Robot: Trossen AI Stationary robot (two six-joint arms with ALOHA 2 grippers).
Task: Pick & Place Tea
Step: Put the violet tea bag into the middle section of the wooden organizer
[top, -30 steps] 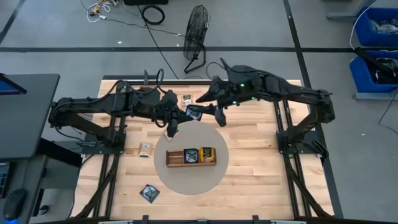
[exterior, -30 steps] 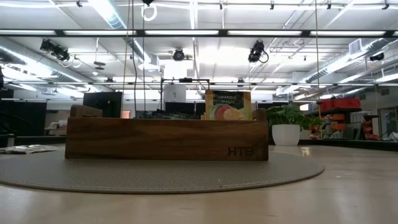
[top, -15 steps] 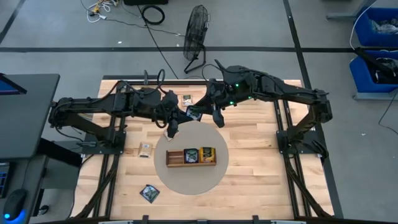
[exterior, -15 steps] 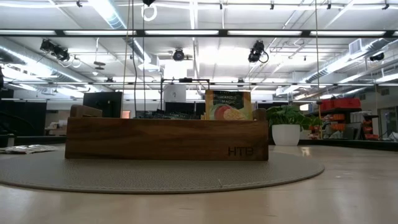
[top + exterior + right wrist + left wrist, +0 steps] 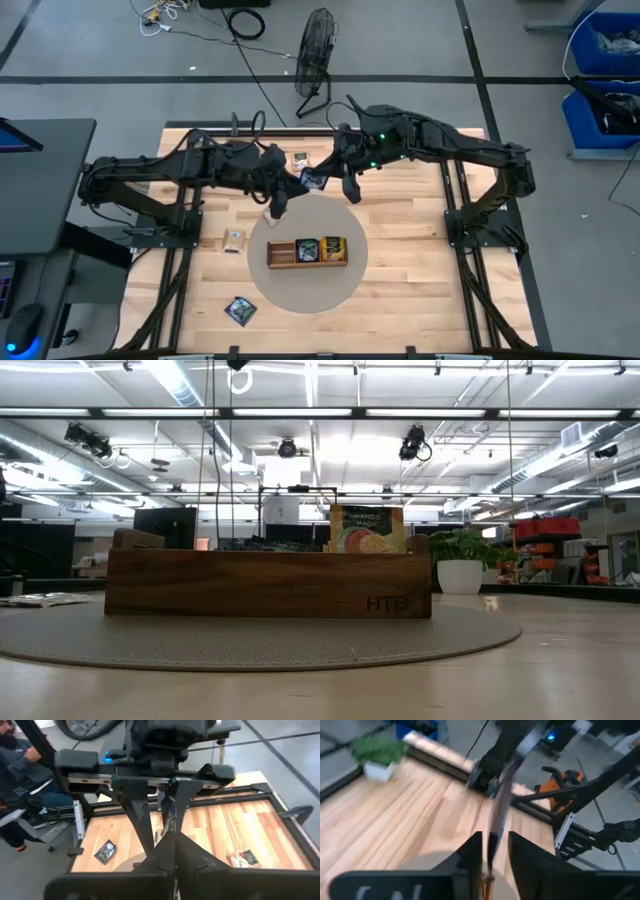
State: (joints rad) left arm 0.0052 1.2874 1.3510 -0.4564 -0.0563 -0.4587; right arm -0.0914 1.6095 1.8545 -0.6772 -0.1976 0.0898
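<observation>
High view had both arms meeting over the far edge of the round mat (image 5: 300, 292), beyond the wooden tray (image 5: 307, 265), with a dark sachet (image 5: 313, 180) caught between them. The right gripper (image 5: 326, 177) was clamped tight on it. The left gripper (image 5: 302, 183) had its fingers (image 5: 472, 855) parted a little either side of the packet, no longer pressing it.

Risky spot, this! The right's pinch looked to be on a thin edge only. If the left fingers brushed the packet on their way out, it could twist or drop onto the mat. Later, a tilted packet could catch on a tray divider.

The wrist views also showed the grip: from the left wrist the packet ran edge-on through the gap, and from the right wrist it stood as a thin line. The right wrist view also caught a seated person (image 5: 20, 765) beyond the table.

Low view saw neither gripper, but it showed the orange sachet (image 5: 367, 528) standing upright in the tray's right compartment. Loose sachets, a beige one (image 5: 234, 239) and a dark one (image 5: 240, 311), lay left of the tray.
</observation>
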